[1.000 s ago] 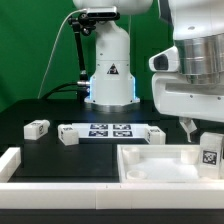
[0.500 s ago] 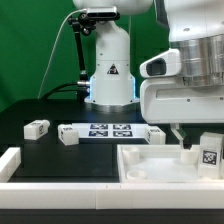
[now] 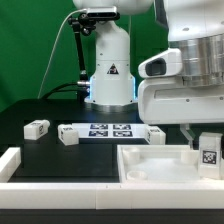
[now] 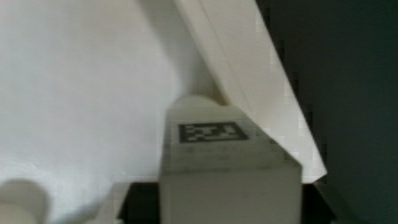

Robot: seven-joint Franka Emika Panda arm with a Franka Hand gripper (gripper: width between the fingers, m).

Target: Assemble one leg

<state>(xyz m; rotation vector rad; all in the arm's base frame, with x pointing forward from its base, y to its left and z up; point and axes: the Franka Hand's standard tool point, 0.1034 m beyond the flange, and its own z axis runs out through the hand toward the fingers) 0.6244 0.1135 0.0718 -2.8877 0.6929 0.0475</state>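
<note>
- Hanging low at the exterior view's right, the white Panda arm's bulky wrist housing point(image 3: 185, 80) fills the upper corner, with the tool point(image 3: 193, 139) reaching down behind the large white square tray-like piece point(image 3: 150, 165).
- Only one dark fingertip point(image 3: 189, 136) shows, but the tool is clenched.
- The small white square-section plastic leg with a black-and-white tag point(image 3: 209, 153) stands upright at the tray's far right corner, just beside the fingertip; the tool grips it.
- In the wrist view the leg point(image 4: 217, 160) fills the foreground, tag facing the camera, against the tray's white wall point(image 4: 240, 60).
- Compared with half a second ago, the fingertip sits nearer the leg; the leg has not moved.
- On the black table point(image 3: 60, 160), three small white blocks point(image 3: 37, 128) point(image 3: 68, 136) and the marker board point(image 3: 108, 130) are unchanged.
</note>
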